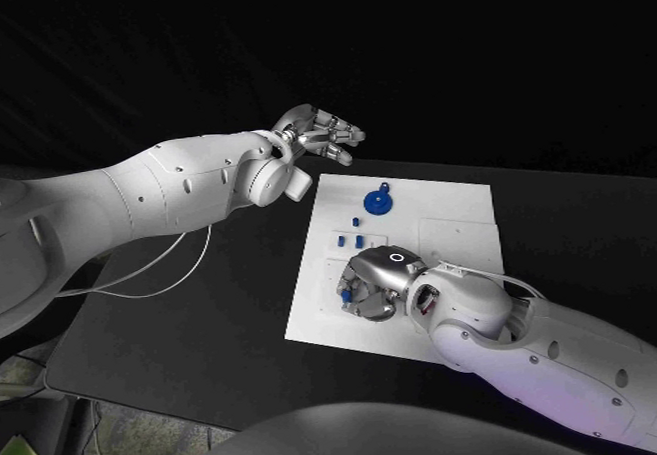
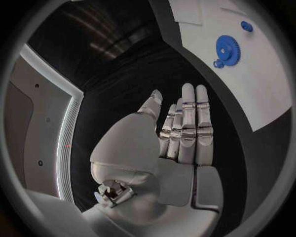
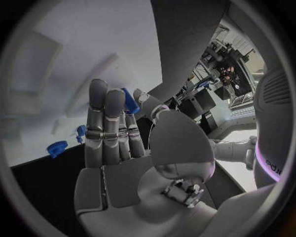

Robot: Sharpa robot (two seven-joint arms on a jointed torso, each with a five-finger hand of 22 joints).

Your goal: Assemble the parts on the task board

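Observation:
The white task board (image 1: 444, 208) lies in the middle of the black table. A blue gear (image 1: 379, 202) sits on its far left part, also visible as the gear (image 2: 227, 48) in the left wrist view. Two or three small blue parts (image 1: 355, 241) stand nearer along the left side. My right hand (image 1: 376, 281) hovers low over the board's near left area. It pinches a small blue part (image 3: 129, 101) between thumb and fingers. My left hand (image 1: 321, 133) hangs above the table beyond the board's far left corner, fingers straight, holding nothing.
A raised white rectangle (image 1: 459, 238) occupies the board's right half. A thin white cable (image 1: 157, 278) loops over the table to the left of the board. Black table (image 1: 202, 332) surrounds the board on all sides.

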